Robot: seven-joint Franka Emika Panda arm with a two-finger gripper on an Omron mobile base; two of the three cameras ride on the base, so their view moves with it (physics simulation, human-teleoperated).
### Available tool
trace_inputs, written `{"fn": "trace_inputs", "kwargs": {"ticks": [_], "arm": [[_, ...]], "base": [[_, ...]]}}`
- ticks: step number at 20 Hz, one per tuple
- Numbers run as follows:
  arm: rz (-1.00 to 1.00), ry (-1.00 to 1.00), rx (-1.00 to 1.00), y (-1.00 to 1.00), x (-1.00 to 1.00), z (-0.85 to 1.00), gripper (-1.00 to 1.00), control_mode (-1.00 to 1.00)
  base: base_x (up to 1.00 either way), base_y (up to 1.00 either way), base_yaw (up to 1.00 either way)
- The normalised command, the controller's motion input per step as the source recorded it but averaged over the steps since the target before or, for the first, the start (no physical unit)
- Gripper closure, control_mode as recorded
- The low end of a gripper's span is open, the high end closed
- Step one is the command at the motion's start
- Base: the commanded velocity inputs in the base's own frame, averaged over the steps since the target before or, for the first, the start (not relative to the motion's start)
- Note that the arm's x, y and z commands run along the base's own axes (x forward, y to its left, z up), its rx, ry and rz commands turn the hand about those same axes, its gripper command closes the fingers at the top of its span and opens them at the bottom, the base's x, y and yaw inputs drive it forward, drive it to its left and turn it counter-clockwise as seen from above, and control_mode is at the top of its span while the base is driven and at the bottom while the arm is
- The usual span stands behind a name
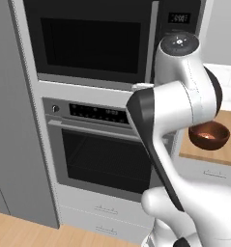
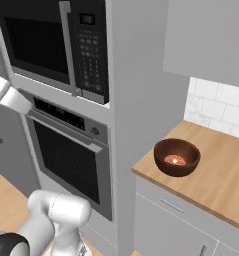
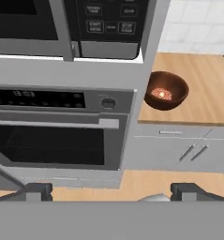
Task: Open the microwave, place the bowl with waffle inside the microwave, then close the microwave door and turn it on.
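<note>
The black microwave (image 1: 97,41) sits built into the tall cabinet above the oven. Its door (image 2: 33,42) is shut, with the long grey bar handle (image 2: 67,47) upright beside the keypad (image 2: 92,52). On the wooden counter (image 2: 216,165) to the right stands the brown bowl (image 2: 177,157), and the orange-tan waffle (image 2: 174,160) lies inside it. In the hand view my gripper (image 3: 112,192) is open and holds nothing. It hangs in front of the oven, below the microwave (image 3: 108,26) and left of the bowl (image 3: 166,90), well away from both.
The steel-trimmed oven (image 1: 100,149) with its horizontal handle fills the cabinet below the microwave. Grey drawers (image 3: 179,150) sit under the counter, and white tiles (image 2: 218,107) back it. My own arm (image 1: 180,101) blocks part of the left base view.
</note>
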Motion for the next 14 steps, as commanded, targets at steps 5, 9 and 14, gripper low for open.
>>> {"fn": "trace_inputs", "kwargs": {"ticks": [5, 9, 14], "arm": [[-0.02, -0.13, -0.01, 0.03, 0.31, 0.17, -1.00, -1.00], [0.03, -0.23, 0.00, -0.01, 0.55, 0.00, -1.00, -1.00], [0.11, -0.24, -0.01, -0.05, 0.57, 0.00, -1.00, -1.00]], "base": [[0.00, 0.00, 0.00], [0.00, 0.00, 0.00], [0.00, 0.00, 0.00]]}}
